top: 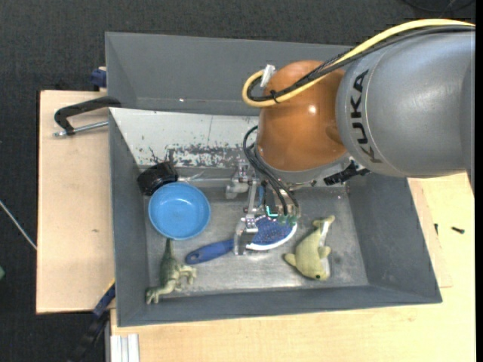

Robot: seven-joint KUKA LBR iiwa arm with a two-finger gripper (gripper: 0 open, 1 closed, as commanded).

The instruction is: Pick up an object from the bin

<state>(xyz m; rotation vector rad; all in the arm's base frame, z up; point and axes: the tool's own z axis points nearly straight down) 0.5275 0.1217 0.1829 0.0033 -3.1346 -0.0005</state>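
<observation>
Gripper (253, 231): hanging low at frame centre, pressing close over the blue brush (206, 253) head.
Grip: released or clenched, cannot tell.
Brush: lying lower centre, between blue bowl (179, 211) and green plush seal (309, 259).

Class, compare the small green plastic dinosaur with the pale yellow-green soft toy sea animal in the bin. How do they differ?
The small green plastic dinosaur is thin and spindly; the pale yellow-green soft toy sea animal is plump. The dinosaur is darker green, the soft toy yellowish. The dinosaur lies in the view's lower left corner, the soft toy further right. Both are animal toys in the grey metal bin.
</observation>
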